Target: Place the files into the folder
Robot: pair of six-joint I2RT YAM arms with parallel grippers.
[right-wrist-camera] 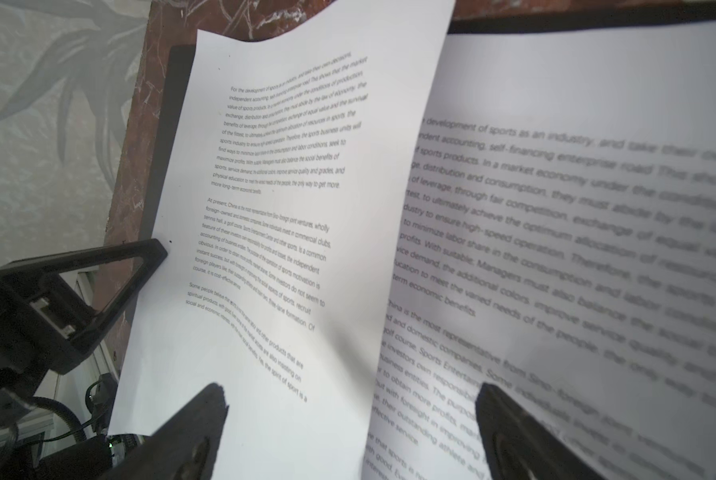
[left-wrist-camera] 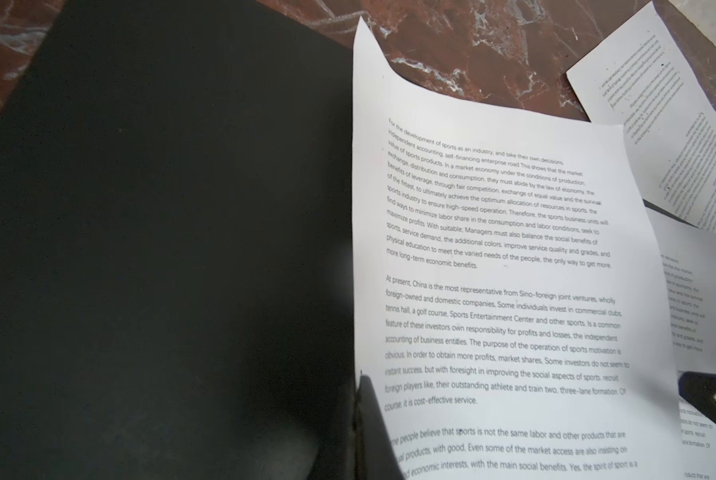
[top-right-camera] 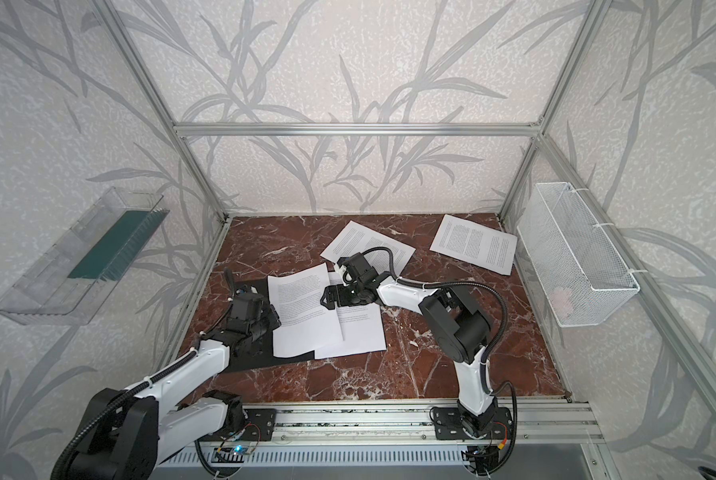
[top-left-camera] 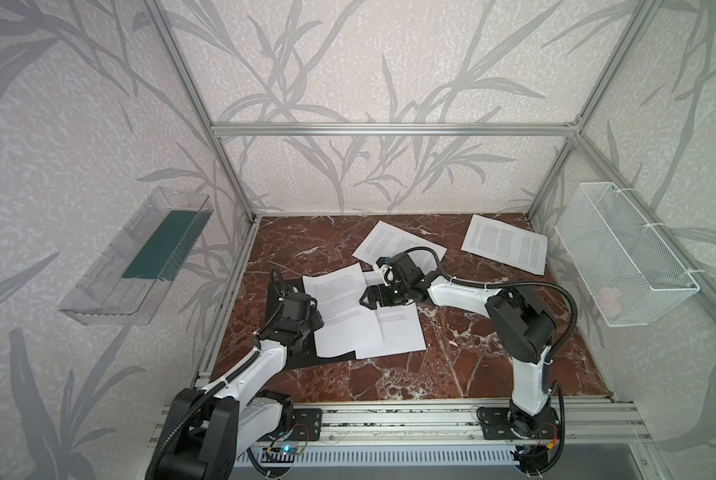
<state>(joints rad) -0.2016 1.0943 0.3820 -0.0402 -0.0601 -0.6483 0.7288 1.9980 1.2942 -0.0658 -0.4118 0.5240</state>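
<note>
The folder (top-left-camera: 275,293) lies open on the marble table, left of the middle, black inside up (left-wrist-camera: 161,208). One of the files (top-left-camera: 339,311) lies skewed across it, wavy and partly raised. My left gripper (top-left-camera: 315,325) is shut on that sheet's left edge (left-wrist-camera: 493,249); one dark fingertip (left-wrist-camera: 372,415) lies over the paper. A second sheet (top-left-camera: 397,332) sits under it, to the right. My right gripper (top-left-camera: 366,299) hovers open over the two sheets, fingers astride the top sheet's right edge (right-wrist-camera: 348,399). Two more files (top-left-camera: 397,247) (top-left-camera: 505,245) lie at the back.
A clear plastic tray (top-left-camera: 136,257) hangs on the left wall and a white wire basket (top-left-camera: 626,257) on the right wall. Aluminium frame posts stand at the table's corners, and a metal rail (top-left-camera: 389,424) runs along the front with both arm bases.
</note>
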